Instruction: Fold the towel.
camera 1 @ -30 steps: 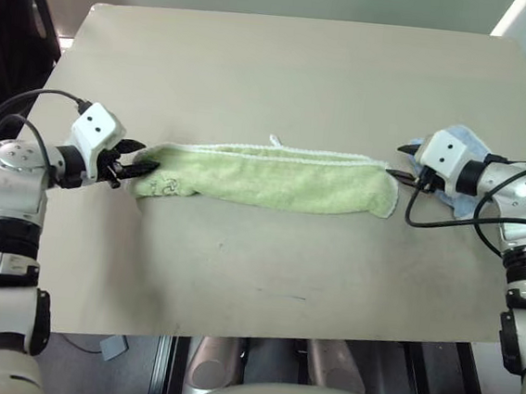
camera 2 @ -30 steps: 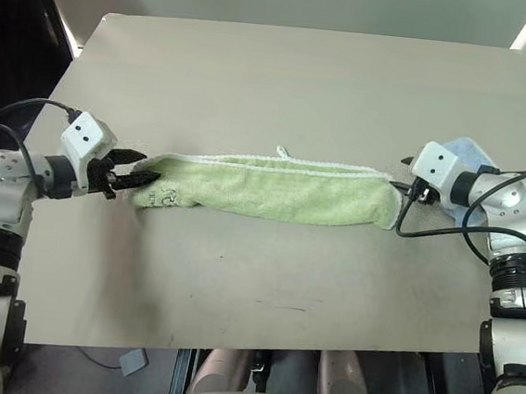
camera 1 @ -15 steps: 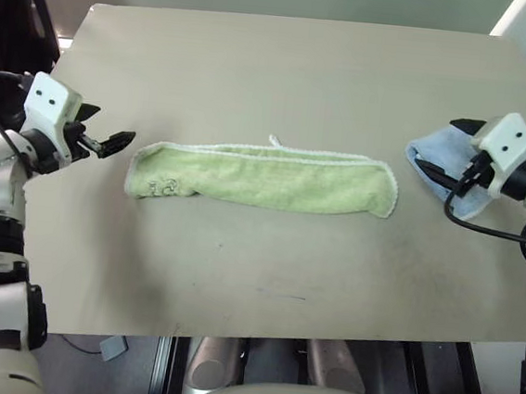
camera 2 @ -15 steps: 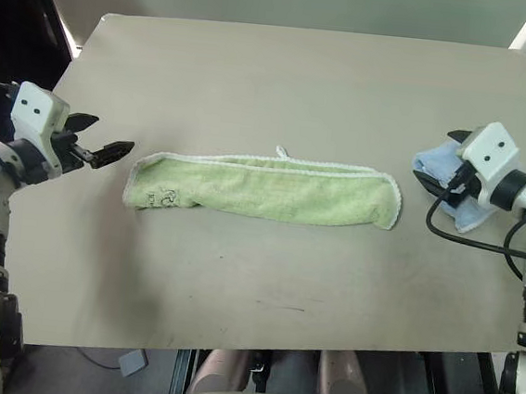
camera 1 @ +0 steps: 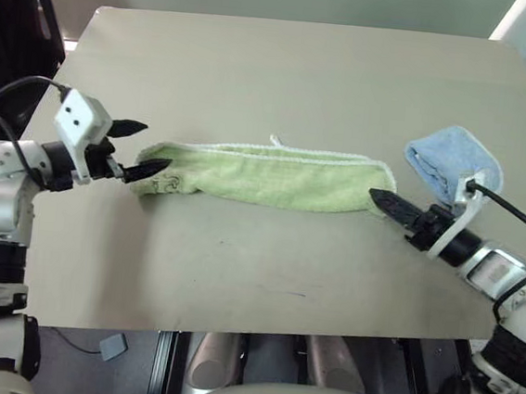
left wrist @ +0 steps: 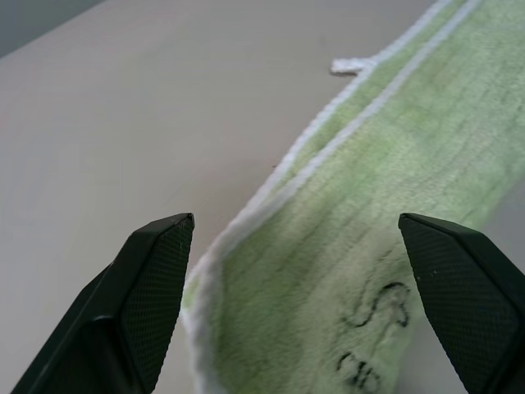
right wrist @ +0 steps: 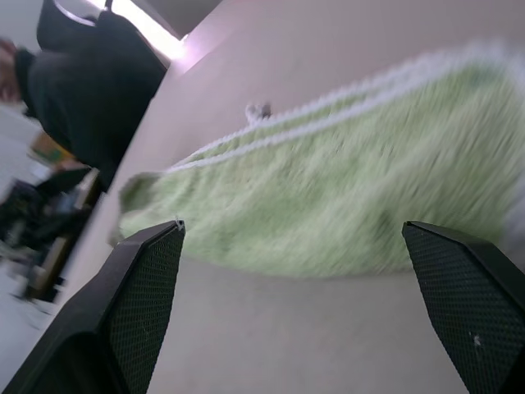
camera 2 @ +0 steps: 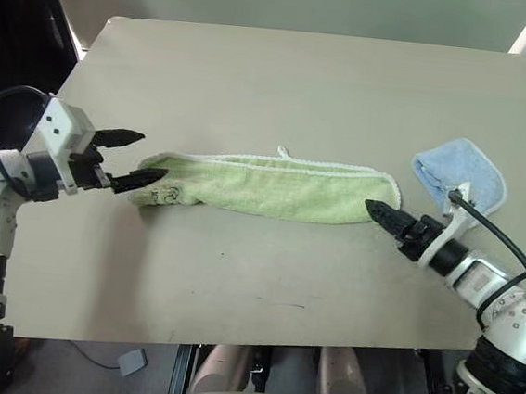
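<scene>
The towel, light green with white edging, lies on the table folded into a long narrow strip running left to right. Its loop tag sticks out at the far edge, and a dark drawing marks its left end. My left gripper is open at that left end, its fingers astride the towel's corner. My right gripper points at the towel's right end from the near side. It is open, with fingers wide apart and nothing between them.
A small light blue cloth lies folded near the table's right edge, just behind my right arm. A person in dark clothes is beyond the table's left end. Bare tabletop surrounds the towel.
Both grippers let go of the towel's ends, drew outward, then came back. The left is again at the left end. The right rolled over and now points at the right end from nearer.
</scene>
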